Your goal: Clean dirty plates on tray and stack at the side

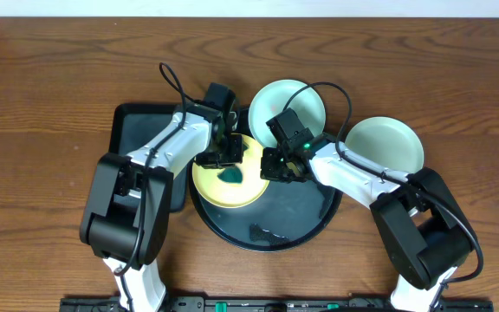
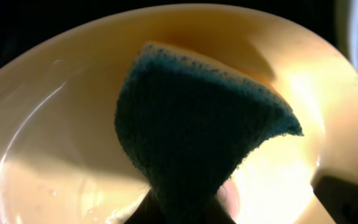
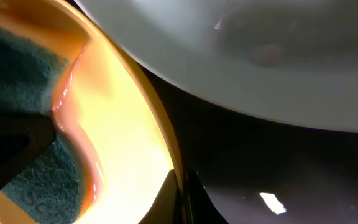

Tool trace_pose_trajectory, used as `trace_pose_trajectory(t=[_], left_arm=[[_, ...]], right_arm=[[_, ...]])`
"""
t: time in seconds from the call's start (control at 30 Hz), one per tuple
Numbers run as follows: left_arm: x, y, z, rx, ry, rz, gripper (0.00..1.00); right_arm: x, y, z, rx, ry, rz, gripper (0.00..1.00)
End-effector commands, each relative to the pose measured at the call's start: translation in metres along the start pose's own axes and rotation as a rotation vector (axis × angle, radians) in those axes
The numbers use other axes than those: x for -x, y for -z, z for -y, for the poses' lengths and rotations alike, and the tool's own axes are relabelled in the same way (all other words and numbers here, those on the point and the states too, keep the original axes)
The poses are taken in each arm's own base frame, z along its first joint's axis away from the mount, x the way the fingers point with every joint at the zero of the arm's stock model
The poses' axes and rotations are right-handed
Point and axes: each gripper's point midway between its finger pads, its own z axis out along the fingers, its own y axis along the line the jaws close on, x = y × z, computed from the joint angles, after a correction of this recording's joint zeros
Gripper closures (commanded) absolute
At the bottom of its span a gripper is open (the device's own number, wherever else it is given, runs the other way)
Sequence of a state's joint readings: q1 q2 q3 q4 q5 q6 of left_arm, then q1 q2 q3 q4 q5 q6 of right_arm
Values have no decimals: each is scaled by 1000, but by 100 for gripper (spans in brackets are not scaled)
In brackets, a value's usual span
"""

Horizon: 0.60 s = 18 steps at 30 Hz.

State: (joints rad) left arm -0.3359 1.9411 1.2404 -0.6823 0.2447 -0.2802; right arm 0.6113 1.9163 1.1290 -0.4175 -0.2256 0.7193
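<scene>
Status: mid-scrub. Left gripper pinches green sponge on pale yellow round plastic plate, left side of large glossy black round tray. Right gripper clamps its rim. One pale mint round plastic plate at tray's far rim, second mint plate right of tray. No stack yet.

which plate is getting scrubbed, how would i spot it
Find the large round glossy black tray mid-table. On its left half lies the pale yellow round plastic plate, a teal sponge on it. Its two neighbours are pale mint plates.
</scene>
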Motion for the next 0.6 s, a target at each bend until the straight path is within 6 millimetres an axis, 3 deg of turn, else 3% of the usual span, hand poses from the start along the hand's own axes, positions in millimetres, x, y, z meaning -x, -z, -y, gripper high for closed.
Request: trace_pose_trajectory(t=[0.0,0.17,0.4,0.57], left_arm=[[11,8,-42,213,127,63,93],[15,42,-34,202,132,91,92],[29,111,-16,133,121,258,93],[34,160,-27,111,160,386,92]], right_arm=[[0,-4,8,-42,1,5,99],[0,-4,8,-41,1,5,99],[0,-4,8,-42,1,5,99],[1,-2,5,-37,10,6,99]])
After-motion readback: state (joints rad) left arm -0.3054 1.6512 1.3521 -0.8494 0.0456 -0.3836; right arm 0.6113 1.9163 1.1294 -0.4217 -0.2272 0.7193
